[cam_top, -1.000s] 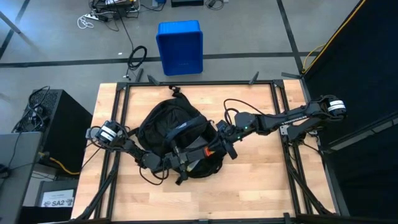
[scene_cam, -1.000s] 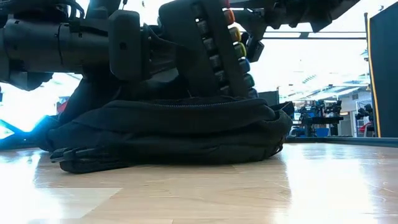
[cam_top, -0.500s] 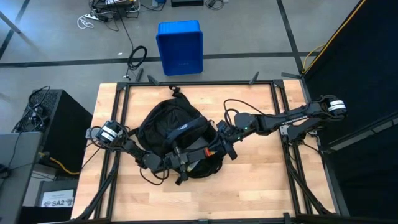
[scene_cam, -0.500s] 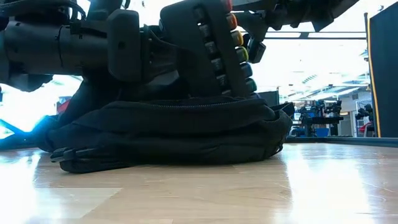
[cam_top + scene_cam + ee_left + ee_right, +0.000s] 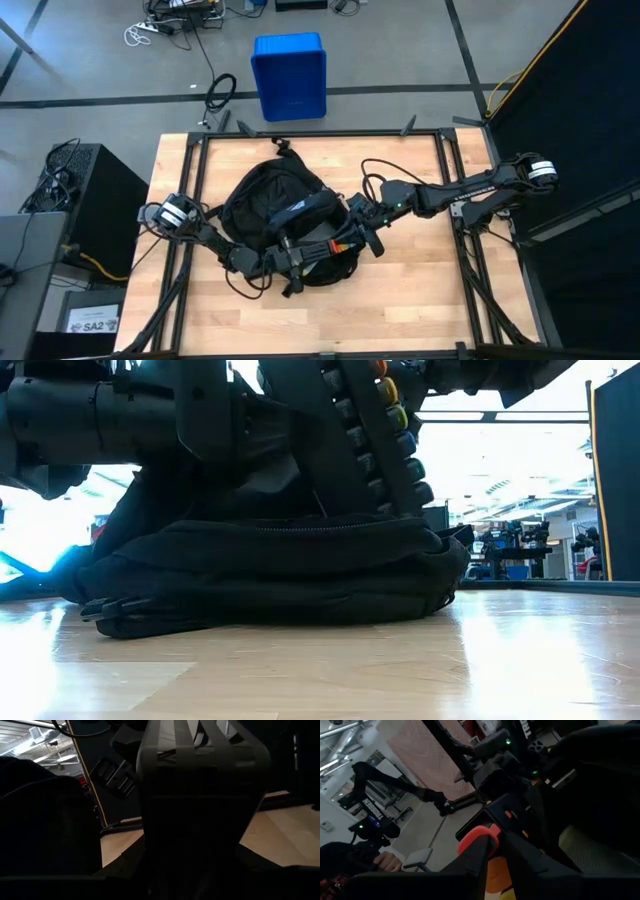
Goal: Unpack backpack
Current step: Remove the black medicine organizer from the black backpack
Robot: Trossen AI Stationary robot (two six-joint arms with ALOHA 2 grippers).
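Observation:
The black backpack [image 5: 268, 205] lies flat on the middle of the table, its bottom edge [image 5: 280, 595] on the wood. A flat dark grey case with a row of coloured round ends [image 5: 395, 420] stands tilted out of the backpack's near side [image 5: 318, 245]. My left gripper [image 5: 292, 260] reaches in from the table's left and is shut on the case. My right gripper [image 5: 352, 235] comes from the right and is slightly open at the case's coloured end [image 5: 477, 839]. My left gripper holds the case by its grey body [image 5: 200, 805], which stands upright between the fingers. It comes level from the table's left. The case is tilted, its lower part still in the backpack. The fingertips themselves are hidden in shadow. My right gripper is on the case's end beside the orange-red piece [image 5: 490, 875], which shows in the narrow gap between its fingers. It comes from the table's right, slanting down. The gripper itself hides the exact place of contact.
A blue plastic bin [image 5: 289, 75] stands on the floor beyond the table's far edge. Cables [image 5: 222, 92] lie beside it. Bare wood [image 5: 420, 290] lies near and right of the backpack. The table frame's dark rails [image 5: 447, 160] run along both sides.
The case has come up a little and tipped toward the table's right, while the backpack's body has stayed flat. My right gripper has risen slightly with the case's coloured end.

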